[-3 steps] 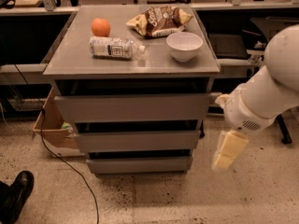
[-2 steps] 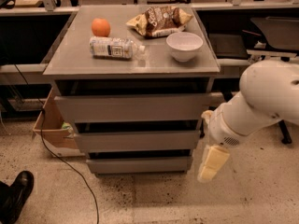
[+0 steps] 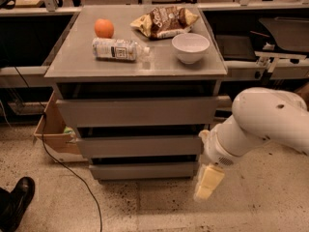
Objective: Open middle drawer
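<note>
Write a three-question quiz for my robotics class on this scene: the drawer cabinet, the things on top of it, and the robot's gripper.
1. Fill in: the round fruit behind the plastic bottle is an ____.
2. True or false: the middle drawer is pulled far out, showing its inside.
3. Where is the gripper? A) touching the plastic bottle B) low, by the right end of the bottom drawer C) inside the middle drawer
Key: 1 orange; 2 false; 3 B.
</note>
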You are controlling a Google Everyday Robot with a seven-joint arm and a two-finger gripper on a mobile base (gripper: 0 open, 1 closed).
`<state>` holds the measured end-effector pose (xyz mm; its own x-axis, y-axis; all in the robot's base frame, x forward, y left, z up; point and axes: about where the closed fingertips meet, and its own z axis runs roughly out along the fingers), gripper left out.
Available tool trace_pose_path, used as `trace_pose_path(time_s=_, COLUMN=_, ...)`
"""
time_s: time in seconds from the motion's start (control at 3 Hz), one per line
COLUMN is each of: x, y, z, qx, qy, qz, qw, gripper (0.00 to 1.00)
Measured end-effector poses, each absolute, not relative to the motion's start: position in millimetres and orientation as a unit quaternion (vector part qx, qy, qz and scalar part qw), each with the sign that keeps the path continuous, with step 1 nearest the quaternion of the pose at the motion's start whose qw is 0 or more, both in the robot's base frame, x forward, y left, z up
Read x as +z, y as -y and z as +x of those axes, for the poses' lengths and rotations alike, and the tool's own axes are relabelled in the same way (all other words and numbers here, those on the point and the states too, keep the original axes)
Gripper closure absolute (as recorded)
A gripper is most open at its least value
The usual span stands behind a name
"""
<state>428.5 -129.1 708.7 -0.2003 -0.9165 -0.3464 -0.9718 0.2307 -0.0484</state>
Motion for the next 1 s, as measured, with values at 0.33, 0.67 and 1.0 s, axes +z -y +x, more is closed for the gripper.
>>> trace_pose_path(time_s=0.33, x=695, y=117, z=420, qx=0.11, qy=-0.771, qz=-0.607, qw=0.158, gripper=0.0)
trace_pose_path(time_s=0.67, x=655, y=101, z=418, qx=0.124, qy=-0.778, qz=-0.597, qw=0.152, gripper=0.0)
trace_pose_path(time_s=1.0, x=610, y=89, z=429, qx=0.13, qy=-0.782, qz=-0.588, qw=0.161, gripper=0.0)
